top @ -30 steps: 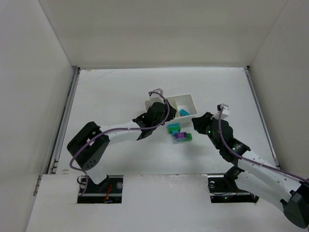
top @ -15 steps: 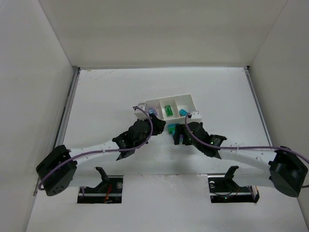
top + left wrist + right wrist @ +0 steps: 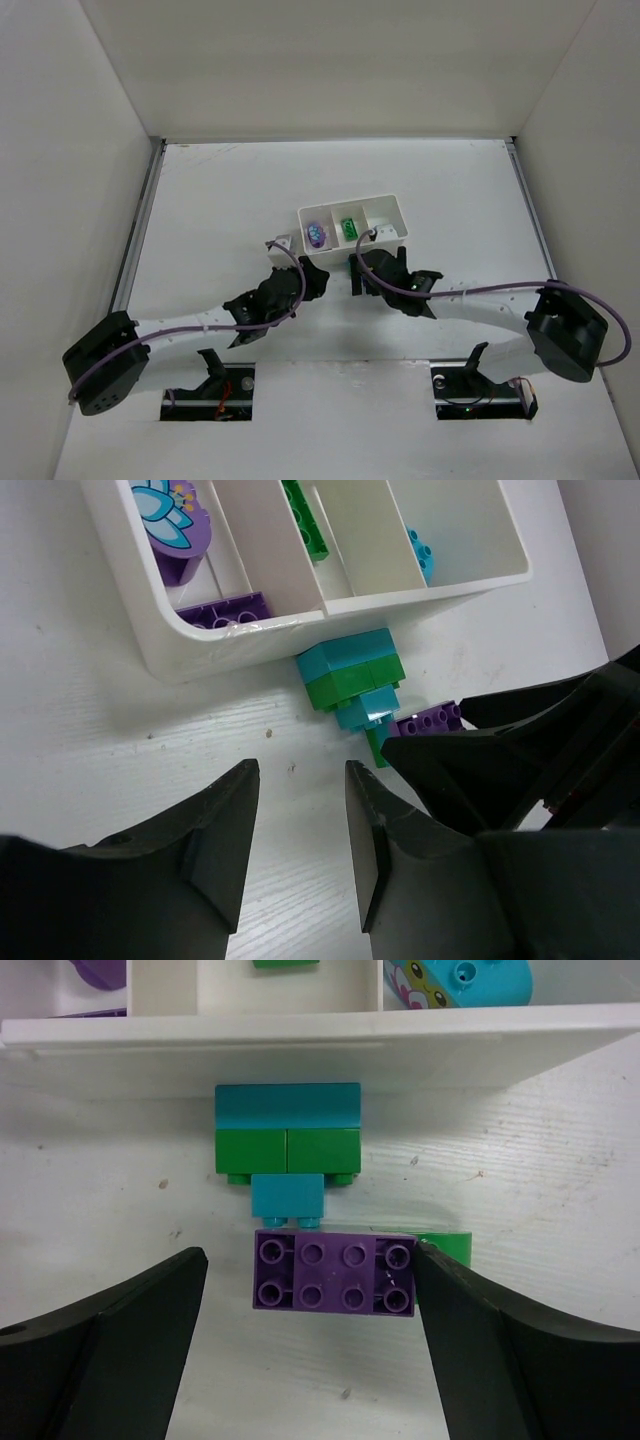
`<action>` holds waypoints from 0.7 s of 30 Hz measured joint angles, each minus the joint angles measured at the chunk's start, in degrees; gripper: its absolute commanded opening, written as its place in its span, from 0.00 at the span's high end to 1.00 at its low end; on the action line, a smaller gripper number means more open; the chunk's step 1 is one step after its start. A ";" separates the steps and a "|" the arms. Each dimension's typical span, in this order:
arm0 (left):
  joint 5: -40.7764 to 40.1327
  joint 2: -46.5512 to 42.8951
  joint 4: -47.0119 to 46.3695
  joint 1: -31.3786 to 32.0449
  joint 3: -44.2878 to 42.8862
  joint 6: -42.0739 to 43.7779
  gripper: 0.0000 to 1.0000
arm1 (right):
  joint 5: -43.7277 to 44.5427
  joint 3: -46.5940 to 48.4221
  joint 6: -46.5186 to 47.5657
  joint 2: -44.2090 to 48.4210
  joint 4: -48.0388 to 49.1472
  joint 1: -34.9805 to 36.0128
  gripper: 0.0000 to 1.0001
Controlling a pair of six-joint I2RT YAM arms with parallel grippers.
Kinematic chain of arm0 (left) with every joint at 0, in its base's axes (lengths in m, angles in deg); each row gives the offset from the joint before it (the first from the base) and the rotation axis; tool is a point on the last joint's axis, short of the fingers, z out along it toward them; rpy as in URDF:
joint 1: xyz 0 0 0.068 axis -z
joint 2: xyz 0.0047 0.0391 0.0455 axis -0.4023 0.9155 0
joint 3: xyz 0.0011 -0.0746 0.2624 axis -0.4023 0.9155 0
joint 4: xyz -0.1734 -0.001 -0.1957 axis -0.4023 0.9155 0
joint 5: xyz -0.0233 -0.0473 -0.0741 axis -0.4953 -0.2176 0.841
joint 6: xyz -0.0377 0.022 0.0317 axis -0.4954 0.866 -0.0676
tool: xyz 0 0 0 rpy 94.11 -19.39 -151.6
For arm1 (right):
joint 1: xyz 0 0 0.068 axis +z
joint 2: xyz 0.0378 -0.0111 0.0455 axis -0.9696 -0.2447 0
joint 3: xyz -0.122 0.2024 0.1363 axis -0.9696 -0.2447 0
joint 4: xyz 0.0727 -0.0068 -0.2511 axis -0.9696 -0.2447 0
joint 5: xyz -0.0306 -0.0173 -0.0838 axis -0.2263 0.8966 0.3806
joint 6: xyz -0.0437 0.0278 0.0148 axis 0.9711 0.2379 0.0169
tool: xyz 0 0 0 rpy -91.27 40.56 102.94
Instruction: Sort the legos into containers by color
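The white tray (image 3: 385, 204) holds purple legos (image 3: 170, 530) in its left container, a green one (image 3: 305, 525) in the middle and a teal one (image 3: 455, 980) in the right. Against the tray's near wall (image 3: 320, 1040) lies a loose cluster: a teal and green stack (image 3: 288, 1130) and a purple brick (image 3: 333, 1272). My right gripper (image 3: 310, 1255) is open astride that purple brick, with the right finger at its end and the left finger apart. My left gripper (image 3: 300, 780) stands partly open over bare table, left of the cluster, nothing between its fingers.
A green piece (image 3: 445, 1245) peeks out behind the right finger. The two grippers sit close together in front of the tray, the right one (image 3: 520, 740) just beside my left finger. White walls enclose the table (image 3: 220, 200) on three sides.
My left gripper has drawn back from over the tray's middle container to the table in front. The right arm has swung in from the right, opened, and come down around the purple brick.
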 measured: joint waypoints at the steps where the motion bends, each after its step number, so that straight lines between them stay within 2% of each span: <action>1: 0.00 -0.35 0.09 -0.04 0.17 -0.13 0.61 | 0.48 0.13 0.07 -0.31 -0.07 0.02 0.17; 3: -0.02 -1.01 0.11 -0.07 0.50 -0.31 0.59 | 1.33 0.55 0.17 -0.92 -0.35 0.02 0.23; 4: -0.02 -1.33 0.13 -0.07 0.61 -0.39 0.59 | 1.68 0.74 0.22 -1.22 -0.55 0.02 0.23; 8: -0.02 -2.47 0.09 -0.07 1.20 -0.70 0.57 | 2.27 1.29 0.17 -1.86 -0.94 0.02 0.14; 13: -0.04 -3.98 0.24 -0.28 2.80 -1.40 0.57 | 3.17 1.53 0.00 -2.14 -1.49 0.48 0.08; 21: -0.17 -5.25 0.55 -0.61 3.41 -1.90 0.56 | 5.49 1.38 -0.39 -0.02 -4.33 2.86 0.08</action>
